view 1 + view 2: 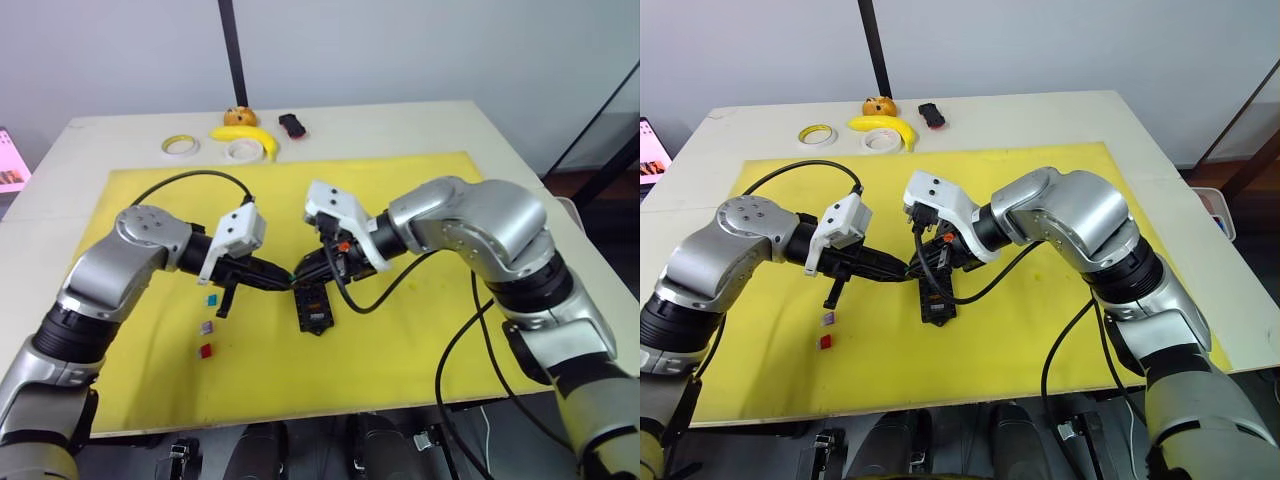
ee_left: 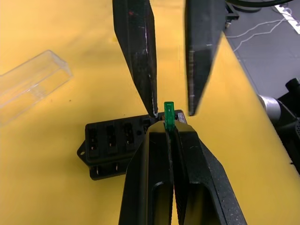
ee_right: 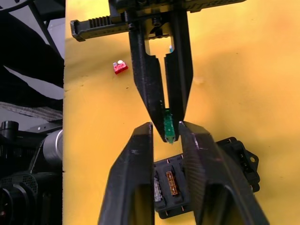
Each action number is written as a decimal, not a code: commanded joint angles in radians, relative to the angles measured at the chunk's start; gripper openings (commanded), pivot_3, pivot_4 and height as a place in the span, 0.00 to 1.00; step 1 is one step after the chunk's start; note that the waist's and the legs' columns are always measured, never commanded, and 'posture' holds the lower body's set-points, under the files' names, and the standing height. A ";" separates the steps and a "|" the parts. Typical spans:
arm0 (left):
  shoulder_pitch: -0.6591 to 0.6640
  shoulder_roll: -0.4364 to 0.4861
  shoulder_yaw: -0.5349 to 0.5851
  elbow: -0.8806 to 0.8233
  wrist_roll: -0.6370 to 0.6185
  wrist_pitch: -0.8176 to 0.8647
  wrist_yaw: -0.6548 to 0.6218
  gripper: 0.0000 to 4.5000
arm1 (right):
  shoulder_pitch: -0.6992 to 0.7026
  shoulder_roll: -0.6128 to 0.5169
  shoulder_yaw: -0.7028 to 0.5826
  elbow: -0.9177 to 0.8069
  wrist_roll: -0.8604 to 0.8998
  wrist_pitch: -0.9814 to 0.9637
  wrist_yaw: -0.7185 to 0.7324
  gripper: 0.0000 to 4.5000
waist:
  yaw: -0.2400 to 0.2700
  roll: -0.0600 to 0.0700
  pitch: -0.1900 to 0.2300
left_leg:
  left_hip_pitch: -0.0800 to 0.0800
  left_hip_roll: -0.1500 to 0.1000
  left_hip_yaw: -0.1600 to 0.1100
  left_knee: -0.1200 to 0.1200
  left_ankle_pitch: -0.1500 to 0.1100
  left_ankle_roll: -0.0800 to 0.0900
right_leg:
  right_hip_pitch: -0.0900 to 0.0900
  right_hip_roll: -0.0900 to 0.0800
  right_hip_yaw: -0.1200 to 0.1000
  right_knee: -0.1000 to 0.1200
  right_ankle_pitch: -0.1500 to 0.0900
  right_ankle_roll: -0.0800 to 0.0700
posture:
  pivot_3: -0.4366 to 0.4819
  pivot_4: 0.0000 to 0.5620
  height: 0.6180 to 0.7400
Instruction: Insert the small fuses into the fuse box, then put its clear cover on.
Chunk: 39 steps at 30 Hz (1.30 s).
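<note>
The black fuse box lies mid-mat, with an amber fuse and a grey one beside it seated in its slots. My left gripper is shut on a teal fuse, held just above the box's end. My right gripper is open, with its fingertips on either side of that teal fuse and not touching it. Blue, purple and red fuses lie loose on the mat under my left arm. The clear cover rests on the mat beside the box.
The yellow mat covers most of the table. At the far edge lie two tape rolls, a banana, a small orange object and a black-and-red object. Both arms' cables hang over the mat.
</note>
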 commanded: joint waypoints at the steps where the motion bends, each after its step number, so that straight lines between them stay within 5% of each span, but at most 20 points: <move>1: -0.006 -0.005 0.017 -0.019 -0.007 -0.003 0.004 0.00 | -0.012 -0.011 -0.017 -0.033 0.005 -0.009 -0.002 0.19 | 0.000 0.000 0.000 | 0.000 0.000 0.000 0.000 0.000 0.000 | 0.000 0.000 0.000 0.000 0.000 0.000 | 0.48 0.27 1.00; 17: -0.017 -0.012 0.020 -0.020 -0.011 0.006 0.005 0.00 | -0.001 -0.015 0.008 -0.023 -0.011 -0.033 -0.003 0.19 | 0.000 0.000 0.000 | 0.000 0.000 0.000 0.000 0.000 0.000 | 0.000 0.000 0.000 0.000 0.000 0.000 | 0.48 0.27 1.00; 20: -0.017 -0.013 0.021 -0.021 -0.012 0.007 0.006 0.00 | 0.002 -0.018 0.013 -0.026 -0.013 -0.039 0.000 0.01 | 0.000 0.000 0.000 | 0.000 0.000 0.000 0.000 0.000 0.000 | 0.000 0.000 0.000 0.000 0.000 0.000 | 0.48 0.27 1.00; 31: -0.022 -0.001 0.016 -0.035 -0.002 0.053 0.025 0.00 | 0.004 -0.034 0.018 -0.035 -0.019 -0.060 0.010 0.01 | 0.000 0.000 0.000 | 0.000 0.000 0.000 0.000 0.000 0.000 | 0.000 0.000 0.000 0.000 0.000 0.000 | 0.48 0.27 1.00; 34: -0.008 0.023 0.034 -0.062 -0.013 0.079 0.027 0.22 | 0.017 -0.058 0.021 -0.045 -0.042 -0.123 0.029 0.00 | 0.000 0.000 0.000 | 0.000 0.000 0.000 0.000 0.000 0.000 | 0.000 0.000 0.000 0.000 0.000 0.000 | 0.48 0.27 1.00; 39: 0.086 0.112 0.104 -0.127 -0.044 0.087 0.018 0.75 | 0.134 -0.082 -0.021 -0.047 -0.103 -0.406 0.084 0.00 | -0.003 0.000 0.000 | 0.000 0.001 0.000 0.000 0.000 0.000 | 0.000 0.000 0.000 0.000 0.000 0.000 | 0.48 0.27 1.00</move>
